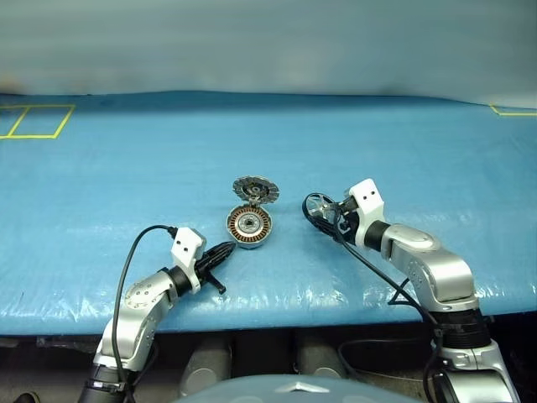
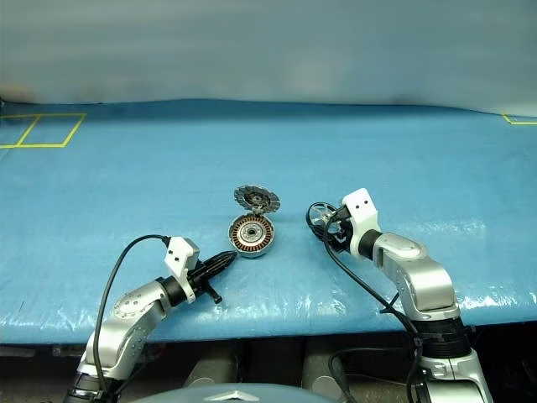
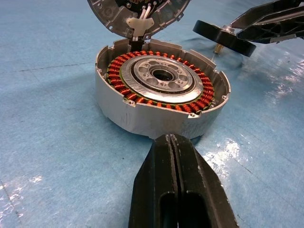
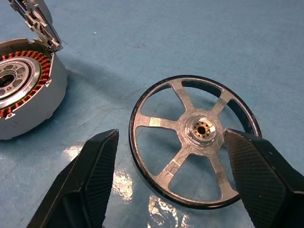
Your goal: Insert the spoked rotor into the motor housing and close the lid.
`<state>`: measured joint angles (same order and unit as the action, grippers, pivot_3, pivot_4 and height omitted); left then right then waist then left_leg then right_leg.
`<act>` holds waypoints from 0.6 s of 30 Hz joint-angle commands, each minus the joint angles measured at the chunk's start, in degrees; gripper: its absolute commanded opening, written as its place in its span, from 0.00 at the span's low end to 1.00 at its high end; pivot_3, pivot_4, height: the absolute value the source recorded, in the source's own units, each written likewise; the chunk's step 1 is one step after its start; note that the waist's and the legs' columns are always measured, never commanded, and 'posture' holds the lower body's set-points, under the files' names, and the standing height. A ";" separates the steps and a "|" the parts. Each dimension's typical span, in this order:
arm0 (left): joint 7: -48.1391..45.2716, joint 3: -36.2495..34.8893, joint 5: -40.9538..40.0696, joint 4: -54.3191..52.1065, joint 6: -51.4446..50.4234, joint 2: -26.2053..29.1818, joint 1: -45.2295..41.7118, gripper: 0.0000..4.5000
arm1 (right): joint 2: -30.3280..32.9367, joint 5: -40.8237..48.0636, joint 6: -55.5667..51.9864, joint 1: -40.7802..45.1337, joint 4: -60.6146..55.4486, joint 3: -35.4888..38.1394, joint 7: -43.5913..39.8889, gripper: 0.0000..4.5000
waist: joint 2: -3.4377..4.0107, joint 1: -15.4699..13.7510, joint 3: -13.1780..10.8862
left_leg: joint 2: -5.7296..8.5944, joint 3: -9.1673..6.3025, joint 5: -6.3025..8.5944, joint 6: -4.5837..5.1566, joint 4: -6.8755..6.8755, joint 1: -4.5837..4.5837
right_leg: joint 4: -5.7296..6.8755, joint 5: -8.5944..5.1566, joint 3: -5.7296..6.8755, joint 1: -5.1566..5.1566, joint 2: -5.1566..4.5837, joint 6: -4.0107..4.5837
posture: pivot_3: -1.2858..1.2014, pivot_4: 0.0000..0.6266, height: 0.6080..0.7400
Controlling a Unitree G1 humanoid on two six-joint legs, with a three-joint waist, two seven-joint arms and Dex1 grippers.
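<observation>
The motor housing stands mid-table, a grey cup with copper windings around its central hole. Its lid is hinged upright at the far edge, segmented face toward me. The spoked rotor rests on the blue cover to the right of the housing. My right gripper is open, one finger on each side of the rotor; the left finger stands clear of the rim and the right finger overlaps it. My left gripper is shut and empty, its tip just short of the housing's near wall.
A blue crinkled cover spreads over the whole table, whose front edge runs just below my arms. Yellow tape squares mark the far left, another yellow mark the far right. A black cable trails from the right wrist.
</observation>
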<state>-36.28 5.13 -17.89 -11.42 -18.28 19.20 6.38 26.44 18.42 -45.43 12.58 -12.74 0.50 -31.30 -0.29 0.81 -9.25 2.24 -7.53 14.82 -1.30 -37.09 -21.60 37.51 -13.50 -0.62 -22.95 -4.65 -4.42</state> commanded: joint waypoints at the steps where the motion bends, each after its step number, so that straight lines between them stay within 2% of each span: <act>1: 0.03 0.43 0.57 -0.28 1.29 -0.09 0.19 0.01 | 0.06 1.00 -0.14 0.34 -0.91 1.27 0.19 0.82 | 0.00 0.00 0.00 | 0.00 0.00 0.00 0.00 0.00 0.00 | 0.00 0.00 0.00 0.00 0.00 0.00 | 0.52 0.24 1.00; 11: 0.19 1.27 1.75 -0.15 1.74 -0.39 0.46 0.01 | -3.67 6.15 -1.22 0.19 0.08 5.65 1.04 0.82 | 0.00 0.02 0.00 | 0.00 0.00 0.00 0.00 0.01 0.00 | -0.01 0.00 0.00 0.00 0.00 0.00 | 0.52 0.24 1.00; 18: 0.25 1.47 2.03 -0.05 1.81 -0.50 0.49 0.01 | -3.38 6.77 -1.54 0.22 1.01 6.09 2.12 0.82 | 0.01 0.05 -0.01 | 0.00 0.00 0.00 0.01 0.02 0.00 | -0.01 0.00 0.00 0.00 0.00 0.00 | 0.52 0.24 1.00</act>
<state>-36.23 6.25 -16.15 -11.13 -17.97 19.03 6.88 22.59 24.90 -46.93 12.53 -11.30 5.35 -29.63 -0.28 0.86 -9.25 2.24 -7.52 14.83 -1.30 -37.08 -21.60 37.50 -13.50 -0.62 -22.96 -4.64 -4.42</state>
